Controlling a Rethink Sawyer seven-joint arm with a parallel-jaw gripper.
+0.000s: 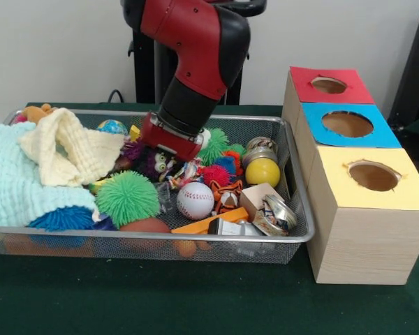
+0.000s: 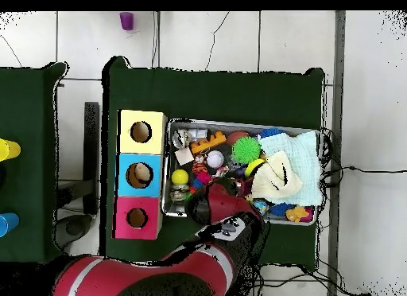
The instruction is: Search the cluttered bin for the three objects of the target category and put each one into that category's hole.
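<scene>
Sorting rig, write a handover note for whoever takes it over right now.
Claw: down among the toys in the middle of the mesh bin, hidden by the arm; can't tell whether it is open or shut, or holding anything.
Things: the bin is full: baseball, yellow ball, green spiky ball, and cloths heaped at one end.
Boxes: red hole, blue hole and yellow hole sit beside the bin; nothing visible inside them.
Done: no drop visible.
Left: find and post all three targets.
</scene>
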